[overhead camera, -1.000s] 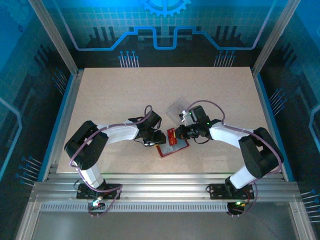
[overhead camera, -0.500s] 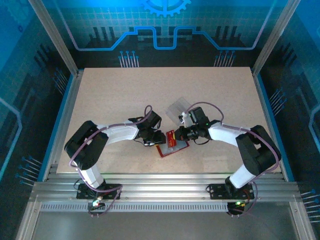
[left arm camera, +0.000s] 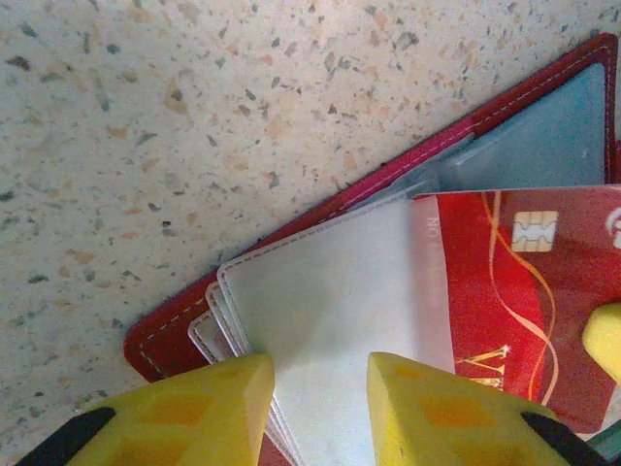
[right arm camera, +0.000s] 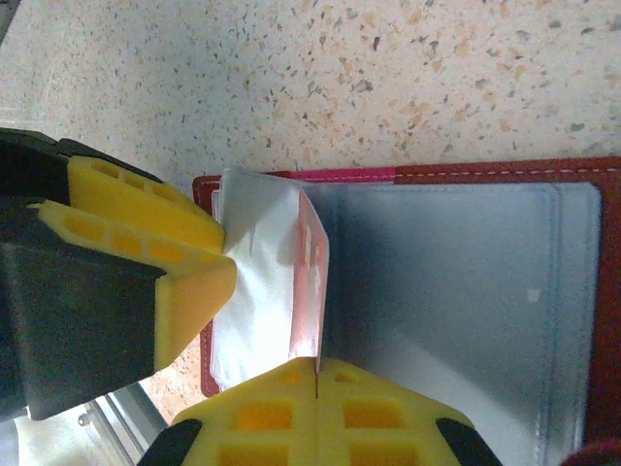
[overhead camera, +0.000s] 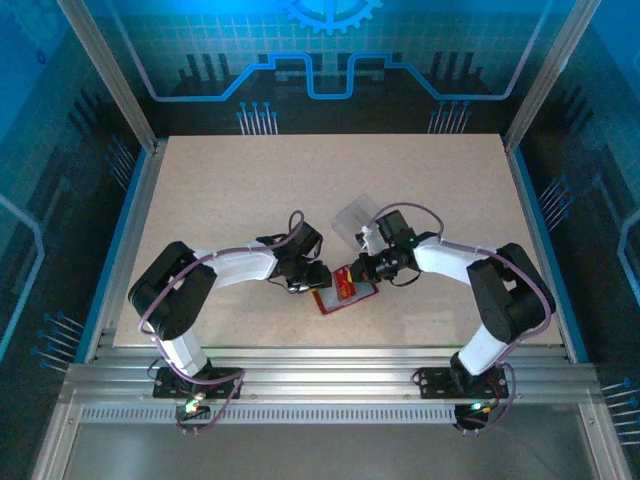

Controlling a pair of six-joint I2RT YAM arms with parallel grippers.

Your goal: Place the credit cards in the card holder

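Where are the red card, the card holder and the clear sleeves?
red card (left arm camera: 505, 291), left wrist view, on its printed face below the chip.
card holder (right arm camera: 456, 173), right wrist view, on its red stitched top edge.
clear sleeves (left arm camera: 330, 320), left wrist view, on the top sleeve.

Lettering on the red credit card (left arm camera: 505, 291), seen from the left wrist: pale characters resembling "NO" run along its left edge beside the gold chip (left arm camera: 536, 230), and gold marks near its lower edge are partly hidden and cannot be read.
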